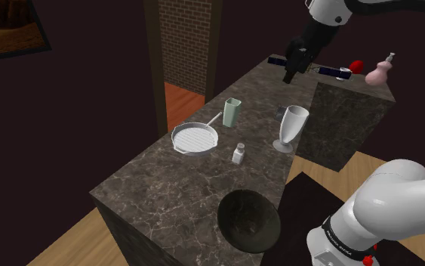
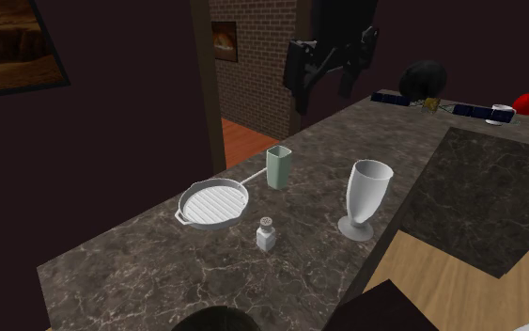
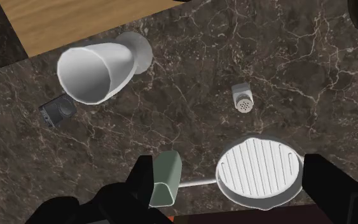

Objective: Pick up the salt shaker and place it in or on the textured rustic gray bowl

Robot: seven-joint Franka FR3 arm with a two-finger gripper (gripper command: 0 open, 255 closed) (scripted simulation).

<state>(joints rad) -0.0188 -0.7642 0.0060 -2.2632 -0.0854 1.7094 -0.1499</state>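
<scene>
Salt shaker (image 1: 238,153) upright on the marble counter (image 1: 158,193), gripper (image 1: 290,74) spread open and empty.
Nearest, a dark bowl (image 1: 248,221) sits at the counter's edge. Beyond it the shaker stands between a ribbed white pan (image 1: 195,138) and a white goblet (image 1: 292,127), touching neither. A green cup (image 1: 232,111) comes next, and the gripper hangs above the far end.

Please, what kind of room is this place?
Most likely a home kitchen: a long, dark, stone-patterned counter carries a ridged grill pan, a salt shaker and a tall footed glass, with a wooden floor beside it.
</scene>
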